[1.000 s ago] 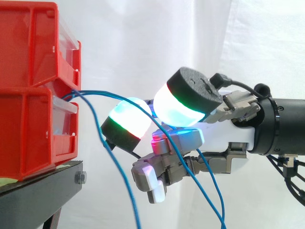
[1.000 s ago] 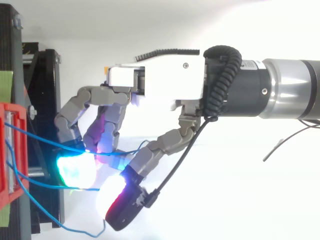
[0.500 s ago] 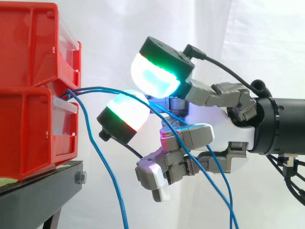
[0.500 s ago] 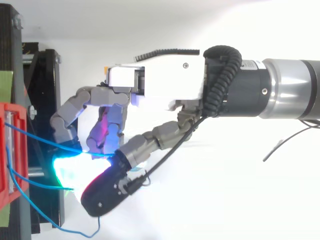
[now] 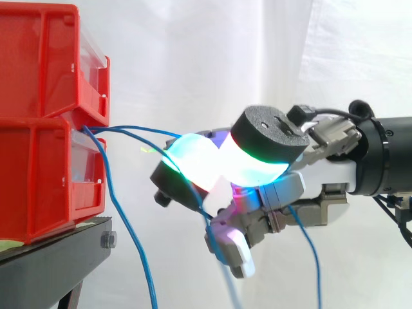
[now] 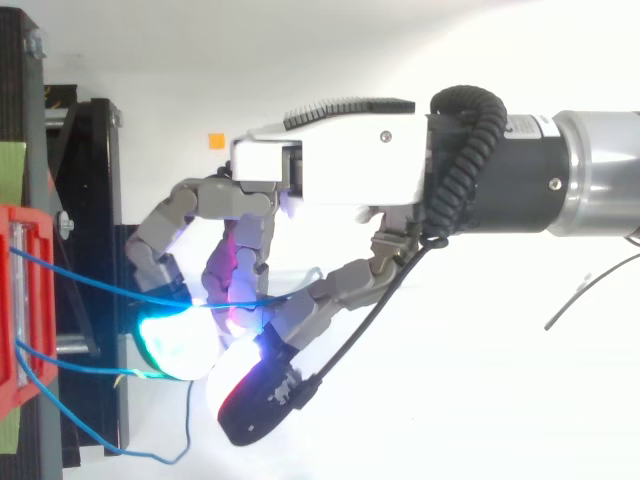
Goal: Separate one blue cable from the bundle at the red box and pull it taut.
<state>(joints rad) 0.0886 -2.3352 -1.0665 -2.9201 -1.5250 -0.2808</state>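
From the red box (image 5: 45, 161), 1 blue cable (image 5: 119, 127) runs toward 3 o'clock into the robot hand (image 6: 330, 170). Its glowing pads (image 5: 193, 161) look clamped on it, holding it clear of the other cables (image 5: 129, 225), which sag toward 6 o'clock.

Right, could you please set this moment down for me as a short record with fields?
hand: curled, its glowing pads pressed together on one blue cable
held cable: runs nearly straight from the front of the red bins to the pads
other blue cables: hang slack from the bins, dropping below the hand
red bins: two, stacked on the black stand, at the left of the side view
backdrop: white curtain
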